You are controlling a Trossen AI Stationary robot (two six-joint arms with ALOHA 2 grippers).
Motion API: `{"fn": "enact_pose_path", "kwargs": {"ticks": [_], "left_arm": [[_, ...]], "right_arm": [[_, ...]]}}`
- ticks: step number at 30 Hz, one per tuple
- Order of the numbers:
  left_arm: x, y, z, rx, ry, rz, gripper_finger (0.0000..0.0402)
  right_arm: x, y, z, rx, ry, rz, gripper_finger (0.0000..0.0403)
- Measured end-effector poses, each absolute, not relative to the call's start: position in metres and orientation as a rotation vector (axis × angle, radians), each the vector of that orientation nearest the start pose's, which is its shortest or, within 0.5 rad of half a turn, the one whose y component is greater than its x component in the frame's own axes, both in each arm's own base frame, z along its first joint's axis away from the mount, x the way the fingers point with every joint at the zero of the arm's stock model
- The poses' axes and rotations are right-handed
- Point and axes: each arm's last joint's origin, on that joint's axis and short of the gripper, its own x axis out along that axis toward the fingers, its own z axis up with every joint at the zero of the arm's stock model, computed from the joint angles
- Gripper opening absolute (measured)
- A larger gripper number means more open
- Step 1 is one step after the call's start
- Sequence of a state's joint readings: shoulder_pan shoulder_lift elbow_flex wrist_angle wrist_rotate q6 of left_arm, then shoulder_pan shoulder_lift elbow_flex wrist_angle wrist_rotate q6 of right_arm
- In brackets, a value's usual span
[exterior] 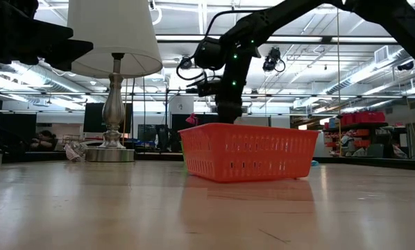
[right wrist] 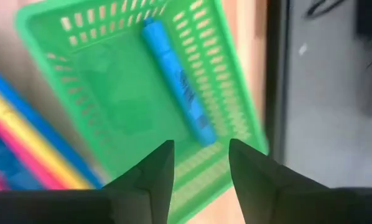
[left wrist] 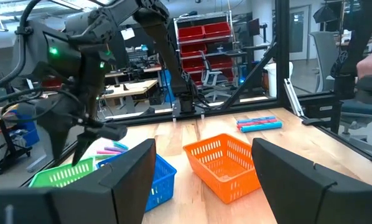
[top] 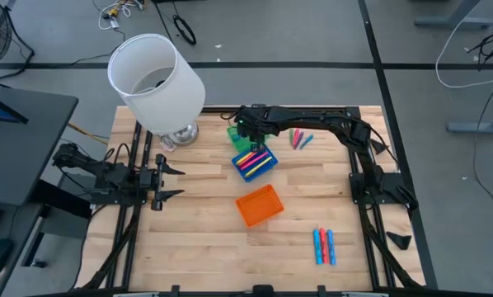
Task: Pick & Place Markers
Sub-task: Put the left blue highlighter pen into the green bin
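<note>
1. Right at my lens, my right end effector [right wrist: 198,163] hangs with its fingers parted and nothing between them, directly above the green tray [right wrist: 99,87].
2. One blue marker [right wrist: 176,81] lies loose on that tray's floor, apart from my fingers.
3. I judge this step to be the release into the green tray; next comes lifting clear and reaching for another marker.
4. Candidates: the loose markers [top: 300,138] just beside my arm near the table's far edge, and three more markers [top: 324,246] on the table [top: 197,239] at the near right.
5. The blue tray [top: 255,161] already holds several coloured markers; the orange tray [top: 259,205] looks empty.
6. My left end effector [top: 166,183] waits spread at the table's left edge.
7. From above, my arm hides most of the green tray.
</note>
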State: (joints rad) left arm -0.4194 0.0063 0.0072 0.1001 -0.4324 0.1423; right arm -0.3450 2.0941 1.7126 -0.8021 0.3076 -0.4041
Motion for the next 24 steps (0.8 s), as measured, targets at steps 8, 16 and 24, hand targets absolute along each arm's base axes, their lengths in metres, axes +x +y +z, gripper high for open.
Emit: {"fn": "enact_pose_path", "kwargs": {"ticks": [8,16,24], "left_arm": [[0.091,-0.027,0.175,0.1,-0.091,0.02,0.0273],[0.091,-0.027,0.175,0.1,-0.091,0.019,0.0273],[0.091,-0.027,0.175,0.1,-0.091,0.02,0.0273]], "right_arm": [[0.395,-0.147,0.211,0.101,1.332,-0.422,0.0153],[0.396,-0.145,0.211,0.383,1.263,-0.573,0.0153],[0.396,-0.145,0.211,0.481,1.233,-0.644,0.0152]]}}
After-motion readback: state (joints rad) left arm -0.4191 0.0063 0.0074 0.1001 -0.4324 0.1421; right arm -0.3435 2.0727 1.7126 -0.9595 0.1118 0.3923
